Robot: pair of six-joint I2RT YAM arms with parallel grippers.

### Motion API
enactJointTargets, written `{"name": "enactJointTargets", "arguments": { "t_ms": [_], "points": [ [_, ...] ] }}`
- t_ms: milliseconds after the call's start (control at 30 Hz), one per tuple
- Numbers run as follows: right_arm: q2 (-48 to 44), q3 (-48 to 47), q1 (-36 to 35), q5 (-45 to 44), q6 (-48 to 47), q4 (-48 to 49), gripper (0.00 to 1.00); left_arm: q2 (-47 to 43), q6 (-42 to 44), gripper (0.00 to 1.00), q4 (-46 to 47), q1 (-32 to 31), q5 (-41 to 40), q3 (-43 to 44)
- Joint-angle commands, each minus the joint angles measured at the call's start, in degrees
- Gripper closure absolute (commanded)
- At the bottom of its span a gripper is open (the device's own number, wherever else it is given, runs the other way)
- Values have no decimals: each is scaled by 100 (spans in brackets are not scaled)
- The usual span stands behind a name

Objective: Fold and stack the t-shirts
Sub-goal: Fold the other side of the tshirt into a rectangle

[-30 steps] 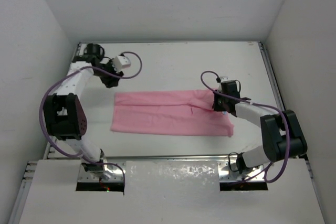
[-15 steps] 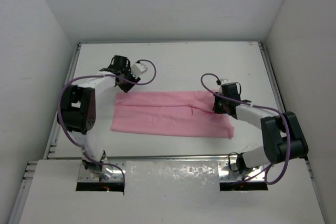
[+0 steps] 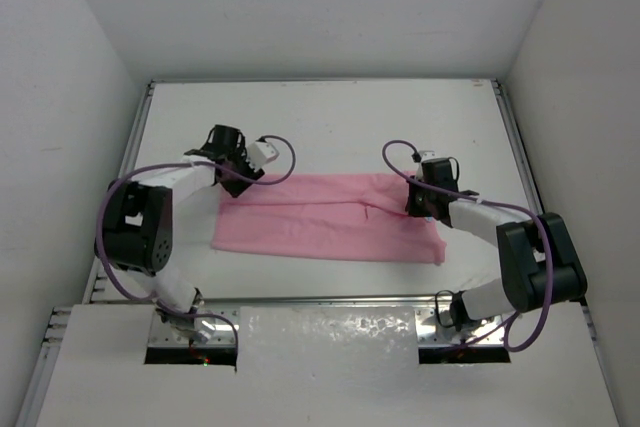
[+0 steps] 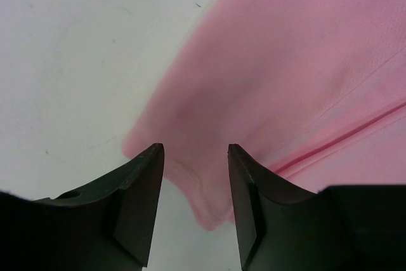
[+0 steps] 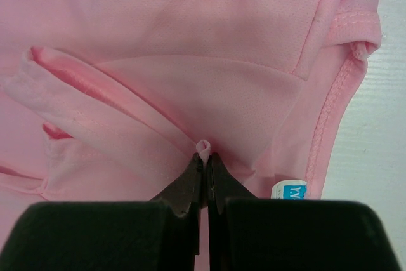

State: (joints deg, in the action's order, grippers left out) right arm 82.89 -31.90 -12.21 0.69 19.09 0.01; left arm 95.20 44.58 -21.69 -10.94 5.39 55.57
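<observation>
A light-pink t-shirt [image 3: 330,217] lies folded into a long band across the middle of the white table. My left gripper [image 3: 236,179] is open at its far left corner. In the left wrist view the jaws [image 4: 195,157] stand apart on either side of a small fold at the t-shirt's [image 4: 285,87] edge. My right gripper [image 3: 417,203] is at the band's right end. In the right wrist view it [image 5: 203,157] is shut on a pinch of the t-shirt [image 5: 190,36], with a white and blue label [image 5: 289,190] beside it.
The white table [image 3: 330,117] is walled by white panels on three sides. Metal rails [image 3: 510,137] run along its left and right edges. Purple cables loop off both wrists.
My left arm has come down toward the t-shirt and now sits at its far left corner. My right gripper has stayed where it was.
</observation>
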Motion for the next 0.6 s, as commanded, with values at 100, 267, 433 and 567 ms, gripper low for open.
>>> {"name": "enactJointTargets", "arguments": {
  "t_ms": [100, 267, 433, 567],
  "points": [
    [-71, -62, -27, 45, -28, 131, 100, -572, 112, 54, -98, -40, 85, -64],
    [-440, 174, -27, 423, -484, 332, 93, -722, 815, 54, -46, -40, -142, -712],
    [-1229, 430, -27, 458, -1433, 149, 74, -704, 763, 54, 69, -40, -196, -820],
    [-1662, 448, -27, 652, -2242, -631, 61, -704, 666, 54, -115, -31, -65, -592]
  ]
}}
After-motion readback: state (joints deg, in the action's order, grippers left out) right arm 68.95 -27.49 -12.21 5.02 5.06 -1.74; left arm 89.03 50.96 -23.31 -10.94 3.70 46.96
